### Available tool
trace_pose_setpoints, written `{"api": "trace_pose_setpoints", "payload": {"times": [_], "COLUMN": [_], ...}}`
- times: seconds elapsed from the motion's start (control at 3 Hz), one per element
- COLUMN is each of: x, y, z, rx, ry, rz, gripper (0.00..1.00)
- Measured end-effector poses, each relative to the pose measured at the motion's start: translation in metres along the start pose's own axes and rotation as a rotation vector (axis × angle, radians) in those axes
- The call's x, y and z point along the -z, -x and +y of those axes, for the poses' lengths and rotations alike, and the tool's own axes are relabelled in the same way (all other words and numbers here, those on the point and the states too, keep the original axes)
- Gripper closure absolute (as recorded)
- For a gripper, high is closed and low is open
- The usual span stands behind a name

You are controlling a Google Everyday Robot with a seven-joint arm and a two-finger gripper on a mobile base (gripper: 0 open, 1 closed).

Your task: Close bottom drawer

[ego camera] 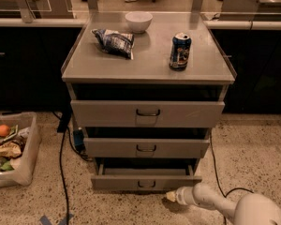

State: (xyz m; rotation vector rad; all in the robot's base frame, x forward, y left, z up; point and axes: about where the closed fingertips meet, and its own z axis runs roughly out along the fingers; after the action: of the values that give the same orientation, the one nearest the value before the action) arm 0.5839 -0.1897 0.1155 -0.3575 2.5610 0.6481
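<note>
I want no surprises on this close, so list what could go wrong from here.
The gripper sits low by the right end of the bottom drawer, away from its handle; an off-centre push may skew and jam it.
The black cable on the floor beside the arm could snag.

One view only. The camera sits high in front of the cabinet (150, 62) and tilts down and forward, so it takes in the cabinet's top and all the drawer fronts. Mid range: the whole cabinet, the floor (257, 149) either side, the counters (33, 22) behind. The arm (215, 201) enters at the lower right, nearest the lens. The gripper (171, 196) is low, near the bottom drawer (145, 182).
</note>
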Motion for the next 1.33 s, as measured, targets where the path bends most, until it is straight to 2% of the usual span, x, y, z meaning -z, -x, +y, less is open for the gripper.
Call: {"api": "trace_pose_setpoints", "payload": {"times": [0.33,0.67,1.33], "x": [-0.053,-0.045,-0.048], "y": [0.009,0.029,0.036], "z": [0.038,0.01,0.012], "rx": [-0.054,-0.064,-0.037], "ry": [0.148,0.111,0.104], "rz": [-0.021,-0.058,-0.065], "gripper": [1.0,1.0,1.0]}}
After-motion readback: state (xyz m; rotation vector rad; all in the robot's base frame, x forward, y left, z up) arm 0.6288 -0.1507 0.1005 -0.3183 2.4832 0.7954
